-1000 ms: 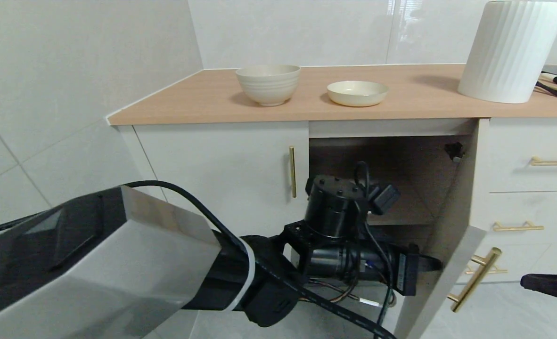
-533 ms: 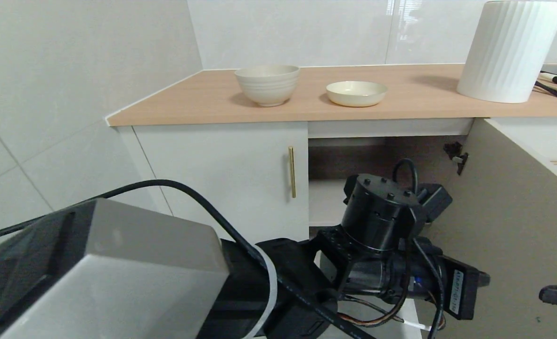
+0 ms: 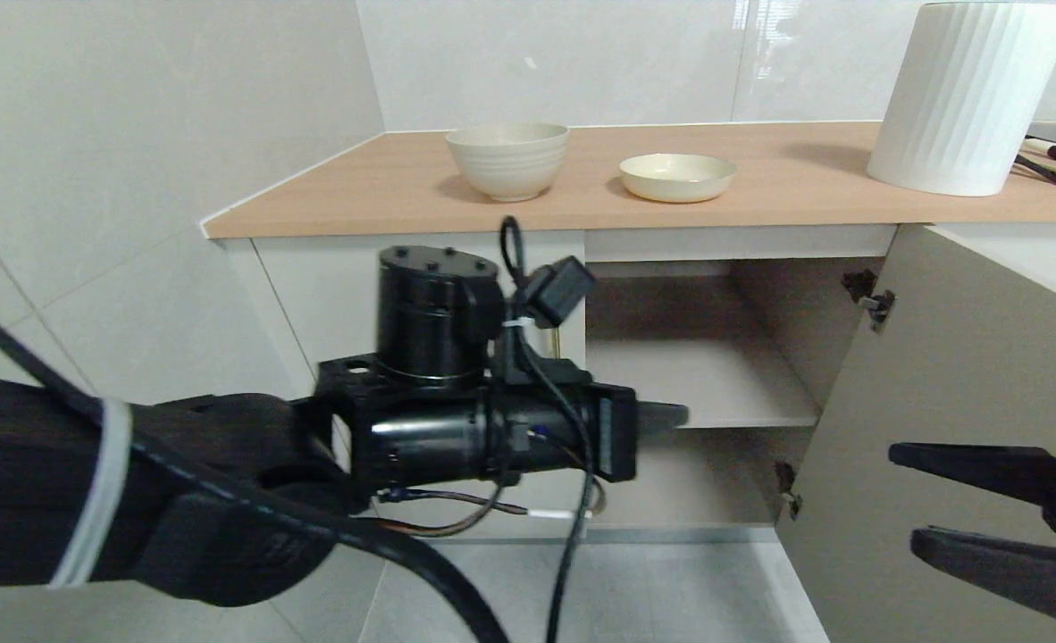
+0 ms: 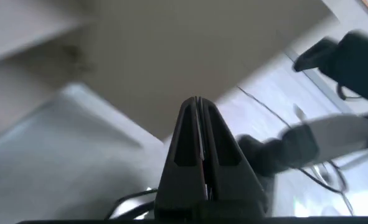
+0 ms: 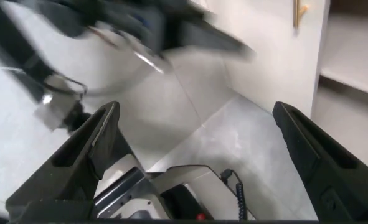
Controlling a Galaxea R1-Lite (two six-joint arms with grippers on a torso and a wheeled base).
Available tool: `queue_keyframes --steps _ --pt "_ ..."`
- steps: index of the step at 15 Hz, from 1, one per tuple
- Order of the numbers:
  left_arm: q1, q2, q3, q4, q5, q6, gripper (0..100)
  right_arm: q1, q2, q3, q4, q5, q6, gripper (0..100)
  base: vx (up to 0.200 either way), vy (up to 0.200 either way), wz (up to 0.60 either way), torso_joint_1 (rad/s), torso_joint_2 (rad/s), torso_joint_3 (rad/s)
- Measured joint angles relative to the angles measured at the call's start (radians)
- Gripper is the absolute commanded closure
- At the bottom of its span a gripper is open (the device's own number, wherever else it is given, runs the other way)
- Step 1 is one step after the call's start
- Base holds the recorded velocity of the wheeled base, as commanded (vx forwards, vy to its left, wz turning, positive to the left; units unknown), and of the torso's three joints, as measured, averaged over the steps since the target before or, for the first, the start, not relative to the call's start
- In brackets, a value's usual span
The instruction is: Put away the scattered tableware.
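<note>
The cabinet door (image 3: pixel 957 384) at right stands open, exposing the shelf (image 3: pixel 702 384) for the bowl (image 3: pixel 507 159) and dish (image 3: pixel 676 176) at upper centre. The left gripper (image 3: pixel 675 414) has its fingers pressed together; the right gripper (image 3: pixel 943 505) is spread wide, probably for grasping.

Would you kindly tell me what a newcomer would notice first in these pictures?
The left gripper, shut, crosses the foreground before the open cabinet, whose door stands wide to the right. Above, a bowl and a dish sit apart on the counter, with a tall ribbed container further right. The right gripper hangs open, low in front of the door.
</note>
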Motion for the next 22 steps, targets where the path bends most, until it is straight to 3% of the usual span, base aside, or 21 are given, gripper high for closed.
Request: queue_keyframes --steps 3,5,7,9,10,12,17,22 --pt "0.114 -0.191 0.165 0.000 -0.001 0.010 100 -0.013 0.138 -0.095 -0.005 -0.004 -0.021 0 0.000 0.000 0.00 0.000 0.00 0.000" --pt "0.170 -0.332 0.301 0.002 -0.003 0.046 100 -0.021 0.210 -0.147 -0.003 -0.087 -0.027 0 0.000 0.000 0.00 0.000 0.00 0.000" --pt "0.246 -0.472 0.433 0.008 -0.003 0.107 100 -0.023 0.240 -0.165 -0.001 -0.225 -0.028 0 0.000 0.000 0.00 0.000 0.00 0.000" --pt "0.288 -0.549 0.469 0.013 -0.004 0.128 100 -0.023 0.236 -0.172 0.035 -0.255 -0.028 0 0.000 0.000 0.00 0.000 0.00 0.000" --pt "0.301 -0.566 0.469 0.023 -0.004 0.129 0 -0.023 0.227 -0.173 0.071 -0.257 -0.028 0 0.000 0.000 0.00 0.000 0.00 0.000" --pt "0.316 -0.578 0.459 0.038 -0.003 0.130 0 -0.024 0.208 -0.176 0.097 -0.259 -0.031 0 0.000 0.000 0.00 0.000 0.00 0.000" --pt "0.411 -0.574 0.413 0.043 0.028 0.124 0 -0.024 0.196 -0.191 0.101 -0.282 -0.031 0 0.000 0.000 0.00 0.000 0.00 0.000" --pt "0.426 -0.575 0.395 0.068 0.048 0.124 0 -0.024 0.186 -0.196 0.114 -0.282 -0.031 0 0.000 0.000 0.00 0.000 0.00 0.000"
